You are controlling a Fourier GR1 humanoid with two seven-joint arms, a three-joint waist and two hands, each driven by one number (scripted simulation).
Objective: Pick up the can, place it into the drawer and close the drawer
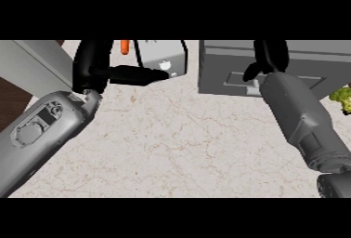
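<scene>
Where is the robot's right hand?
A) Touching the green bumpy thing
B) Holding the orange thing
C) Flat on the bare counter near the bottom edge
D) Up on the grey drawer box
D: the right hand reaches up onto the grey drawer unit at the upper right, while the green bumpy item sits apart at the right edge.

Grey forearms (41,135), black hands (93,65)
</scene>
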